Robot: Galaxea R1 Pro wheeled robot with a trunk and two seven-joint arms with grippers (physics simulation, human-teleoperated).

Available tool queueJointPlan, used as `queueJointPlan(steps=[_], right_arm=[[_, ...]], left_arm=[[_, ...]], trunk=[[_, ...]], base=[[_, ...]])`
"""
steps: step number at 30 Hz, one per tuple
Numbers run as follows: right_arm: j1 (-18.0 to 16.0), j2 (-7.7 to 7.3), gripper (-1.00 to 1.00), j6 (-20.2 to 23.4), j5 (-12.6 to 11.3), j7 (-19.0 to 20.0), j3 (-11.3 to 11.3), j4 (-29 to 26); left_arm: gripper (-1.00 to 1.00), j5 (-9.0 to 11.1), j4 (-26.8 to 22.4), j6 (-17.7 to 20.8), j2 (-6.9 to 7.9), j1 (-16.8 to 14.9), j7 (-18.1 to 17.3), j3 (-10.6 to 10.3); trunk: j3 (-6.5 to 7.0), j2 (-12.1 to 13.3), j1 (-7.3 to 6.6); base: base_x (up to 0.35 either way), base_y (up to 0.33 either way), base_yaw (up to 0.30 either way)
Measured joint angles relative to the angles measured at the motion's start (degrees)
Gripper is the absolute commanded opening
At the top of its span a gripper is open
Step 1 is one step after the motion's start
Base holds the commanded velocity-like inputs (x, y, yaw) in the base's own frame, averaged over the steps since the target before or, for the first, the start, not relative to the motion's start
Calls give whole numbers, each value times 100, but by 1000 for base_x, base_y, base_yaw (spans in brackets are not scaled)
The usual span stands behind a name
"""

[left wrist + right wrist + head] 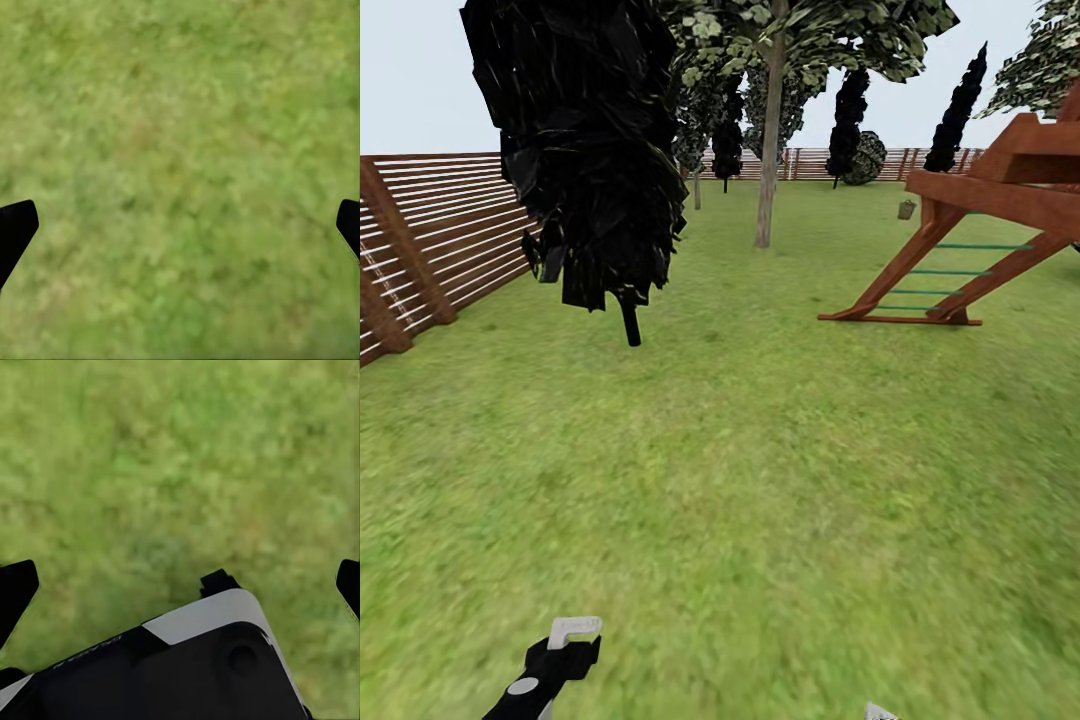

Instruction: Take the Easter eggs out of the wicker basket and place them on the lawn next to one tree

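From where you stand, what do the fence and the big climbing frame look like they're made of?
The fence looks like brown wood: thin flat slats running sideways between thicker posts, dull rather than shiny. The climbing frame looks like reddish-brown wood too, with thick slanted beams. Its ladder rungs are thin and green, maybe painted metal or rope; too small to tell.

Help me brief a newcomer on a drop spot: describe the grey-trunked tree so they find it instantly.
Look past the lawn toward the far fence. The tree stands mid-yard, left of the wooden play frame. Unlike the dark cypress-like tree nearby, it has a bare, pale, straight trunk and a leafy crown.
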Motion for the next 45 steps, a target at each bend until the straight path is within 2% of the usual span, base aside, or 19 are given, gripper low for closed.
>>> queueJointPlan(steps=[5, 17, 24, 38, 41, 45], right_arm=[[1, -1, 100, -216, 5, -6, -1, 69], [1, -10, 100, -255, 2, -7, -10, 93], [1, -27, 100, -266, -66, -6, -45, 90], [2, -10, 100, -266, -70, -15, -40, 84], [1, -8, 100, -266, -69, -15, -32, 85], [1, -8, 100, -266, -69, -12, -26, 85]], left_arm=[[100, 0, 0, 0, 3, 0, 1, 5], [100, -3, 0, 0, -13, 0, 2, -2], [100, -196, 0, 1, -44, 0, 10, -5], [100, -235, 0, -28, -68, 0, 30, 14], [100, -228, 0, -33, -98, 0, 210, 17], [100, -184, -1, -48, -166, 0, 824, 21]], trunk=[[0, 0, 0], [0, 0, 0], [0, 0, 0], [0, 0, 0], [0, 0, 0], [0, 0, 0]], base=[[336, 0, 0], [336, 0, 0], [336, 0, 0], [337, 0, -131], [337, 0, -14], [336, 0, -3]])
